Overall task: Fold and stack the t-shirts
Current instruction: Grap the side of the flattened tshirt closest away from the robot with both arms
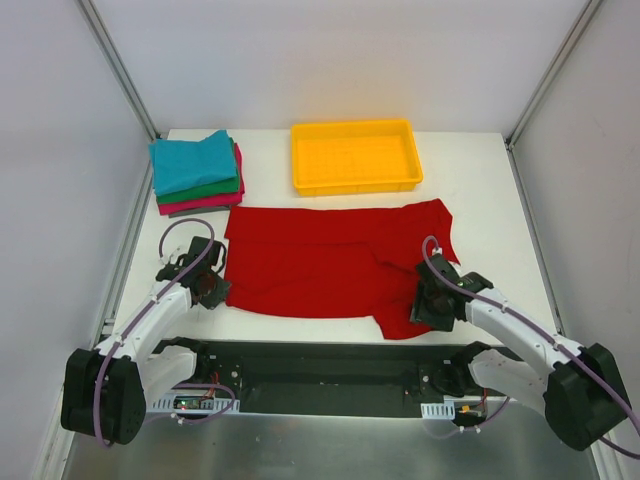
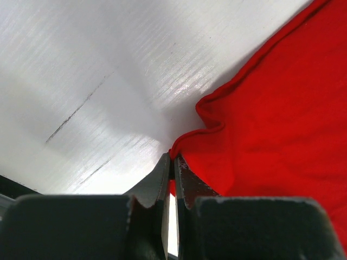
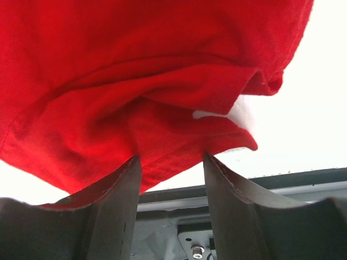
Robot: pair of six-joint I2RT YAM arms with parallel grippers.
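Observation:
A large bright red t-shirt lies spread flat across the middle of the table, with its right side rumpled. My left gripper is at the shirt's left edge. In the left wrist view it is shut, pinching the hem of the red t-shirt. My right gripper is over the shirt's near right corner. In the right wrist view it is open, its fingers straddling a bunched fold of the red t-shirt. Folded teal, green and pink-red t-shirts are stacked at the far left.
A yellow plastic tray stands at the back centre, just beyond the red shirt. The folded stack sits close to the shirt's far left corner. The dark base rail runs along the near edge. White walls enclose the table.

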